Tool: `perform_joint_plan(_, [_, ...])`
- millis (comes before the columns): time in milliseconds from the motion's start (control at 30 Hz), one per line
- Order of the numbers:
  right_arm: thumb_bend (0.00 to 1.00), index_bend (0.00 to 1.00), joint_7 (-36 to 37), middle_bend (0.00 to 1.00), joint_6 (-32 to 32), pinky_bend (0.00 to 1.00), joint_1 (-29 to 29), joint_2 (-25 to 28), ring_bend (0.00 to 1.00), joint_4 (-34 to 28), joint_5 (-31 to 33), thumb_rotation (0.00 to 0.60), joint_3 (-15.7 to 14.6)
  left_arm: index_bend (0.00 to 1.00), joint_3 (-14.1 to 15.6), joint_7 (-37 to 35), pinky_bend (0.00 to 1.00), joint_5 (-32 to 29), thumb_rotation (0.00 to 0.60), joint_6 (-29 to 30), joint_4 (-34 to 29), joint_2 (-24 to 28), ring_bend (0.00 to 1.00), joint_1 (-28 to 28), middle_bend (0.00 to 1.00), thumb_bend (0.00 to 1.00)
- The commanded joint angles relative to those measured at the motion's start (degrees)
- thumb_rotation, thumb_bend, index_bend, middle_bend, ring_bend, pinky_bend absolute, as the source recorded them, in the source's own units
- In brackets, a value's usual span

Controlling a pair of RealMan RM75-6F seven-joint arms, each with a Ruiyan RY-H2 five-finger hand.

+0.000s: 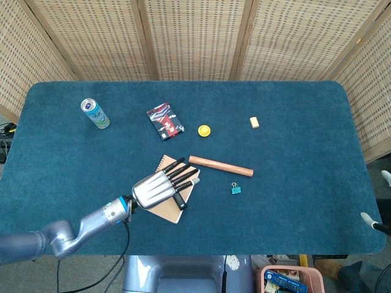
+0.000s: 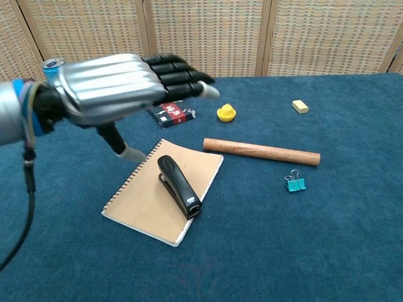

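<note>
While the left hand (image 2: 119, 88) is held above the table with its fingers spread and straight, nothing is gripped in it; the thumb points down towards the notebook (image 2: 141, 201) without touching it. A black stapler (image 2: 179, 187) is laid on the brown cover of that notebook, near its right edge, lying flat and pointing away from the robot at a slant. In the head view the hand (image 1: 160, 188) is seen over the notebook's middle, so that the stapler (image 1: 178, 200) is mostly hidden beneath the fingers. The flat, stretched pose of the hand is judged to fit a thing set down and let go, the stapler resting free on the cover.

A wooden rod (image 2: 261, 151) is placed just beyond the notebook's far corner, apart from it, with a blue clip (image 2: 294, 183) near its right end. A yellow cap (image 2: 226, 113), a dark packet (image 2: 171, 112), a pale eraser (image 2: 300, 106) and a drink can (image 1: 95, 113) are scattered further back. Of the right hand only fingertips are shown, at the right edge of the head view.
</note>
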Motion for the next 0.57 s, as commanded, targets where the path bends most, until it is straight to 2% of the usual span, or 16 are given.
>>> perform_joint_plan(33, [0.00,0.00,-0.1,0.00,0.3,0.00,-0.1,0.1,0.00,-0.2,-0.4,0.600,-0.2,0.00,0.8,-2.5,0.00,-2.5,0.600,9.4,-5.3,8.9,0.00,8.2,0.00,0.00])
perform_joint_plan(233, [0.00,0.00,-0.5,0.00,0.4,0.00,-0.2,0.0,0.00,-0.5,-0.9,0.600,-0.4,0.00,2.5,-12.4,0.00,-11.5,0.600,18.5,-7.9,16.3,0.00,20.6,0.00,0.00])
perform_joint_plan(333, [0.00,0.00,-1.0,0.00,0.4,0.00,-0.1,-0.2,0.00,-0.4,-1.0,0.600,-0.5,0.00,2.4,-17.2,0.00,-17.6,0.600,22.8,-9.0,17.3,0.00,27.2,0.00,0.00])
perform_joint_plan(400, [0.00,0.00,-1.3,0.00,0.3,0.00,-0.1,-0.3,0.00,-0.2,-1.1,0.600,-0.6,0.00,2.0,-16.7,0.00,-22.3,0.600,24.4,-11.0,17.3,0.00,30.6,0.00,0.00])
perform_joint_plan(567, [0.00,0.00,-1.7,0.00,0.4,0.00,0.0,-0.5,0.00,-0.1,-1.2,0.600,-0.6,0.00,2.5,-13.5,0.00,-25.2,0.600,26.0,-13.4,17.6,0.00,34.2,0.00,0.00])
